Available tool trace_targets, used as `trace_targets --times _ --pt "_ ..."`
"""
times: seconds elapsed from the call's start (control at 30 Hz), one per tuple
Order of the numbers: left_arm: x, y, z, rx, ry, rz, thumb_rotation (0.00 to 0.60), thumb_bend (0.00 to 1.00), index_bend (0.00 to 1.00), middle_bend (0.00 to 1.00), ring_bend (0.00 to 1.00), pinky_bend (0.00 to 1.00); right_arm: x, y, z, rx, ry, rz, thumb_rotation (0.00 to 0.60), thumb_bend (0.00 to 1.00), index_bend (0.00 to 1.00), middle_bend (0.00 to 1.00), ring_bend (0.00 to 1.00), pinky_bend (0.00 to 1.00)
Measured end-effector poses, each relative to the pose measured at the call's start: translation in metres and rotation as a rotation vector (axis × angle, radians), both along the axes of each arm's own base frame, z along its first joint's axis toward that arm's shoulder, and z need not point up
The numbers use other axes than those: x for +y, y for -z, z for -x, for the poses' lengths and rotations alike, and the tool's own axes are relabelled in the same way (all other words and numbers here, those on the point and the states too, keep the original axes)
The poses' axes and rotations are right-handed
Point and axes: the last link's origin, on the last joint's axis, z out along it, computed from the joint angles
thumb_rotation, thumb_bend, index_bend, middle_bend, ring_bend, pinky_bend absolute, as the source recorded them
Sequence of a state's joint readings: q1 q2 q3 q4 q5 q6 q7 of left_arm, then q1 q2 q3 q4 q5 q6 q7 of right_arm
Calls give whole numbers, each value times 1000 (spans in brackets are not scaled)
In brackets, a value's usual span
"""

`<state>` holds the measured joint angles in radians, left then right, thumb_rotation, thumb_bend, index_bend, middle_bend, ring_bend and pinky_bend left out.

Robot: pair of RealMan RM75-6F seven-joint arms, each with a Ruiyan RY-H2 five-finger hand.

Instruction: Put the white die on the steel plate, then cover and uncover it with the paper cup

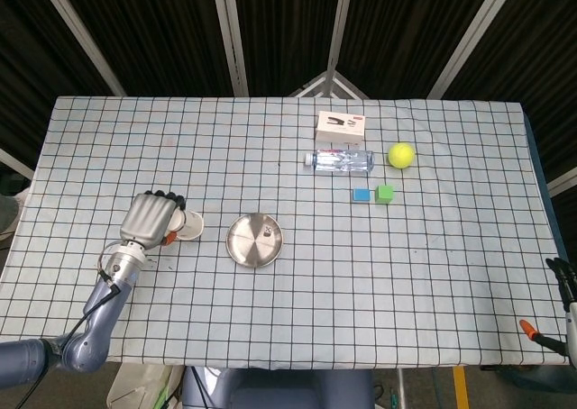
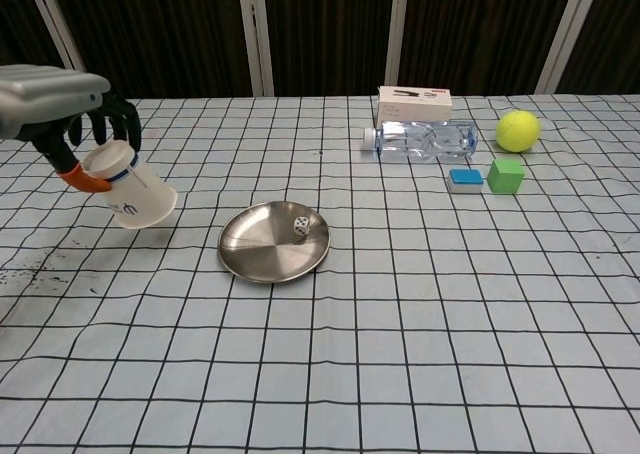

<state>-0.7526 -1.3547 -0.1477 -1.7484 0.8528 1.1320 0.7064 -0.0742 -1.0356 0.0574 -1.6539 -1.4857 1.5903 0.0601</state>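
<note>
**Die on the plate, cup in your left hand**

Your white die (image 2: 300,224) sits inside the steel plate (image 2: 262,257), toward its right rim. Well to the left of it, your left hand (image 2: 62,114) grasps the paper cup (image 2: 132,185), tilted off the table (image 2: 400,334), mouth facing down and right toward the plate. The cup carries a blue band and a small blue mark you cannot read. Your right hand (image 1: 566,287) barely shows at the head view's edge; its state cannot be told.
</note>
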Motion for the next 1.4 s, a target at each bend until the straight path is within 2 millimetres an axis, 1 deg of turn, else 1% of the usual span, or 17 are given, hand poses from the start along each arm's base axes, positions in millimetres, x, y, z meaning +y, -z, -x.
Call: trace_targets --times 0.17,0.23,0.3,0.33,0.47,0.57,0.67,0.77,0.87,1.13,1.4 --pt "-3 -3 -35 -39 57 16 600 418 461 415 351 396 1 -2 0 -6 0 8 600 127 130 136 95 20" --pt "-2 -1 -43 -42 58 24 600 418 461 415 351 396 2 -4 0 -11 1 14 600 127 130 136 95 20" --pt "0 6 -54 -47 51 42 600 419 463 415 351 396 2 -6 1 -15 2 20 600 127 130 136 95 20" --pt "1 10 -59 -50 49 53 600 418 464 415 351 396 3 -7 1 -16 2 22 600 127 130 136 95 20" --pt "0 37 -85 -59 53 114 600 419 467 415 351 396 3 -9 2 -21 6 29 600 126 130 136 95 20" --pt "0 56 -99 -56 62 140 600 419 467 415 351 396 3 -10 4 -24 12 29 600 127 129 136 95 20" --pt "2 76 -109 -51 64 152 600 418 467 415 351 396 3 -10 5 -26 14 31 600 127 129 137 95 20" --pt "3 92 -115 -44 69 159 600 418 467 415 351 395 2 -11 6 -27 16 32 600 127 130 137 95 20" --pt "4 100 -120 -35 83 154 600 418 467 415 351 394 2 -11 7 -27 18 29 600 126 130 137 95 20" --pt "8 107 -123 -58 121 132 600 420 469 415 351 393 1 -9 7 -27 20 24 600 127 130 136 96 20" --pt "8 109 -113 -35 114 130 600 420 476 415 351 393 1 -9 7 -29 21 23 600 127 130 136 96 20"
